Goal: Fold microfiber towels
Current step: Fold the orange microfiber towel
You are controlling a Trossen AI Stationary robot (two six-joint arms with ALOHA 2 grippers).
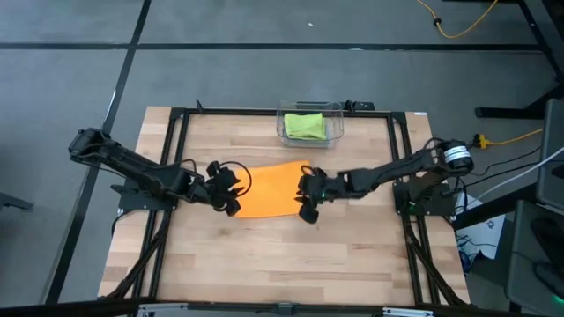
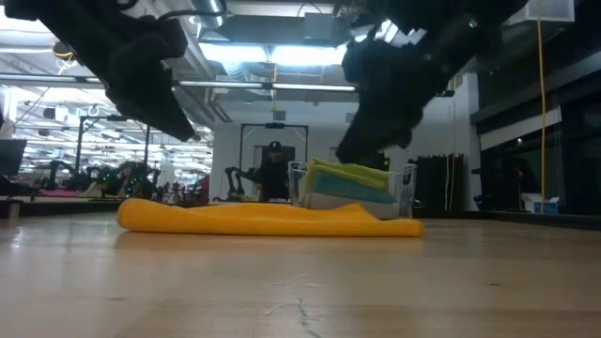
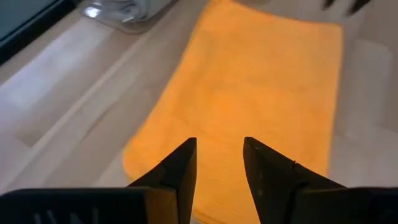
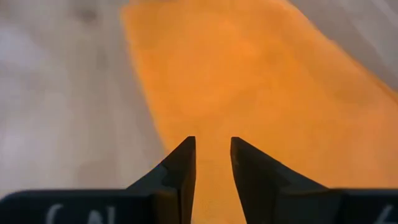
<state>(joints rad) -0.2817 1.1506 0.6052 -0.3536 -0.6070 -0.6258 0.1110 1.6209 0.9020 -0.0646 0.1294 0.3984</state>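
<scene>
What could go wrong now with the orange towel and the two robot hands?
1. The orange towel lies flat with both grippers, left and right, open above its ends; fingers might pinch only one layer, so the fold comes out crooked.
2. If one arm pulls first, the towel could slide on the smooth table.
3. The clear bin sits close behind; a lifted edge might bump it.

No readable text; pale marks on right claw [image 4: 210,163] base, possibly letters.
</scene>
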